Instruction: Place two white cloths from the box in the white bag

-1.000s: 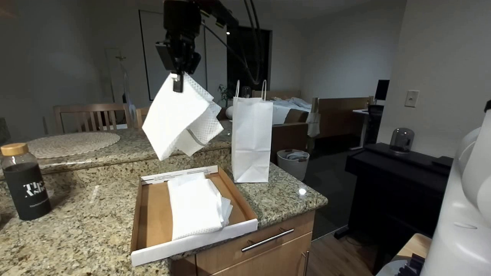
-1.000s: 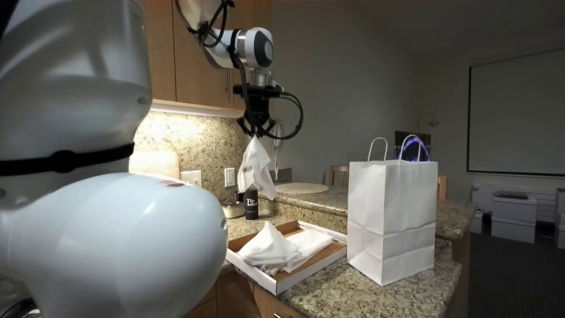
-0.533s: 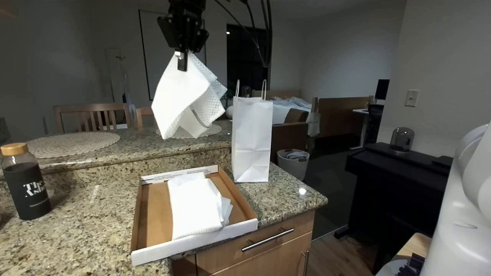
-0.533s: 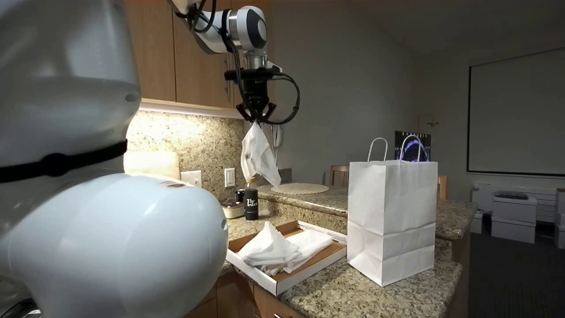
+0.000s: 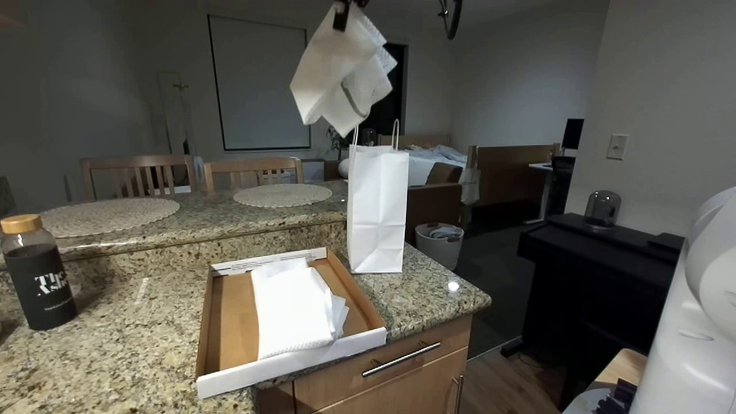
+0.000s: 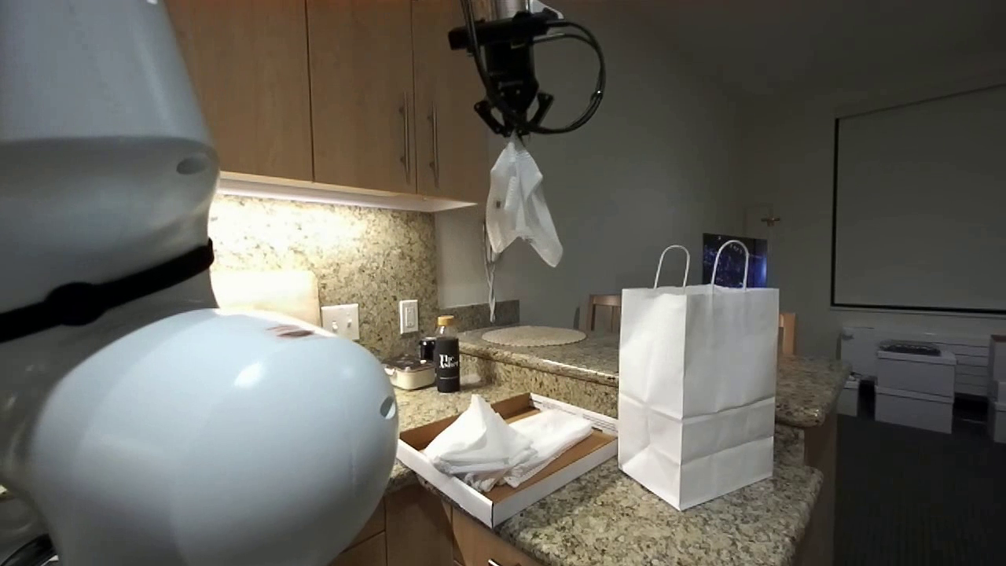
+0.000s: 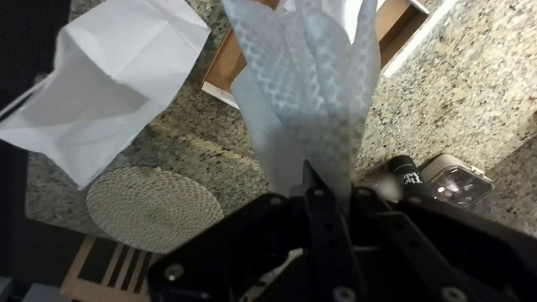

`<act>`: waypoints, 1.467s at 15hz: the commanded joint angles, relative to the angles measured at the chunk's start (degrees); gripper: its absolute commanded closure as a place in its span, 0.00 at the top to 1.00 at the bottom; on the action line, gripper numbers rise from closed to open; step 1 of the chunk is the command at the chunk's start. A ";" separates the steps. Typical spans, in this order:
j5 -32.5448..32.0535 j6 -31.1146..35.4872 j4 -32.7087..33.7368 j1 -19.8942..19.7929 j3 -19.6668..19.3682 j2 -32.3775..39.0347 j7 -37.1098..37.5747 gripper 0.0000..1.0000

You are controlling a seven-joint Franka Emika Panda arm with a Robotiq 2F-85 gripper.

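Note:
My gripper (image 6: 515,135) is shut on the top of a white cloth (image 6: 520,196), which hangs down from it in the air. The held cloth also shows in an exterior view (image 5: 339,69) and in the wrist view (image 7: 268,79), where my gripper (image 7: 329,184) pinches it. The white bag (image 6: 707,377) stands upright with its handles up; its open top shows in the wrist view (image 7: 88,96). The held cloth is apart from the bag, higher than its rim and off to its side. More white cloths (image 5: 293,310) lie folded in the shallow box (image 5: 230,310). The bag's inside is mostly hidden.
The box and bag are on a granite counter (image 5: 132,339) with a raised ledge behind. Round woven placemats (image 5: 282,195) lie on the ledge. A dark bottle (image 5: 40,282) and a small container (image 6: 413,373) stand on the counter. Cabinets (image 6: 361,94) hang at the back.
My gripper has risen with the cloth and moved toward the bag, to the right in both exterior views. The box, its cloths and the bag have not moved.

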 commanded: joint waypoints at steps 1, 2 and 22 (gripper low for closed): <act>1.58 3.72 -1.48 -3.61 -5.21 -3.50 -5.40 0.08; 0.77 6.84 -2.41 -4.80 -6.45 -4.09 -5.14 0.07; 11.67 0.52 16.22 -8.59 -10.60 14.78 0.77 0.07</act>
